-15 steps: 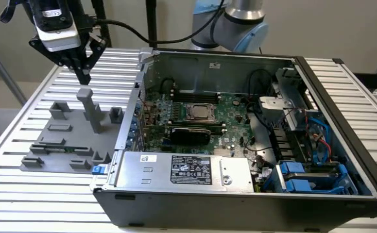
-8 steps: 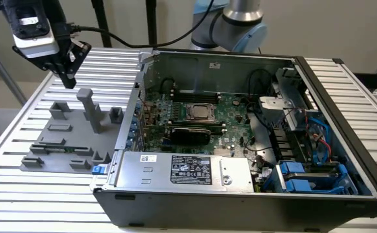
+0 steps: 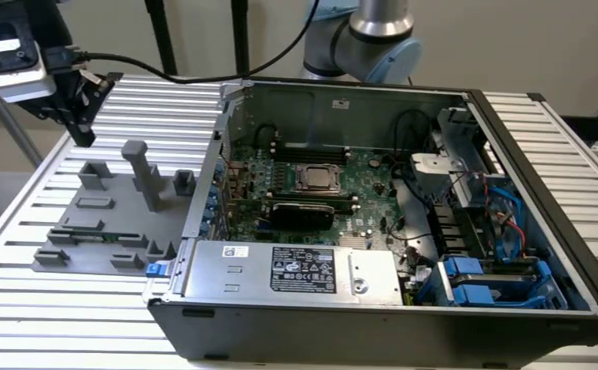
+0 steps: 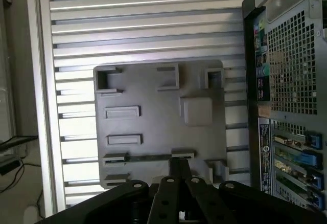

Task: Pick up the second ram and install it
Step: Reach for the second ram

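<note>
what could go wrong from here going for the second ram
The claw hangs above the gray fixture, apart from the second ram; coming down, it may clip the tall post. The stick lies low between raised holders, so a grip may miss or land skewed.

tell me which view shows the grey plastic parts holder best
The wrist view: it looks straight down on the grey plastic parts holder, laying out its slots plainly. The exterior view shows it at a slant beside the open black computer case.
</note>
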You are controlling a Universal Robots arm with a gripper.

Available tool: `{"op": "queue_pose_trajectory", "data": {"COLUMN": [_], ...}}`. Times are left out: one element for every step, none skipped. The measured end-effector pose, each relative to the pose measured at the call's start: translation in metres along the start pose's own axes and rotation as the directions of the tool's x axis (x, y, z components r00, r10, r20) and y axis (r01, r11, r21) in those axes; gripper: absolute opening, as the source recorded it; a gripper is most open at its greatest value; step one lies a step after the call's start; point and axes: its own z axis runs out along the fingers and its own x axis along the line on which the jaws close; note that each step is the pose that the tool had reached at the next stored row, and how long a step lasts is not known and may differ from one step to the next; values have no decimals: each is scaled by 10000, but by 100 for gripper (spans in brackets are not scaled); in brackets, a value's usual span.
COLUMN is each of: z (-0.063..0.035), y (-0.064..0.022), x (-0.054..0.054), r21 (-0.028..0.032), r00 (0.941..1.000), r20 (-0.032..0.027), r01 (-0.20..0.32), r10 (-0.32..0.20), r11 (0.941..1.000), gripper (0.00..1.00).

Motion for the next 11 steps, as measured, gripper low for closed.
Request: {"op": "queue_pose_trajectory", "data": {"z": [14, 27, 41, 55, 66, 74, 81, 84, 84, 84, 84], "y": [-5, -9, -14, -18, -22, -26, -31, -33, -34, -34, -33], "x": [46, 91, 136, 182, 227, 272, 320, 345, 345, 345, 345], "r21": [4, 7, 10, 14, 16, 16, 16, 14, 13, 13, 14], "r00": [10000, 10000, 10000, 10000, 10000, 10000, 10000, 10000, 10000, 10000, 10000], "r20": [0, 1, 1, 1, 1, 1, 1, 2, 2, 2, 2], "r01": [-1, -2, -3, -4, -5, -7, -8, -8, -7, -7, -7], "r10": [1, 2, 3, 4, 5, 7, 8, 8, 7, 7, 7], "r11": [10000, 10000, 10000, 10000, 10000, 10000, 10000, 10000, 10000, 10000, 10000], "gripper": [11, 11, 11, 11, 11, 11, 11, 11, 11, 11, 11]}}
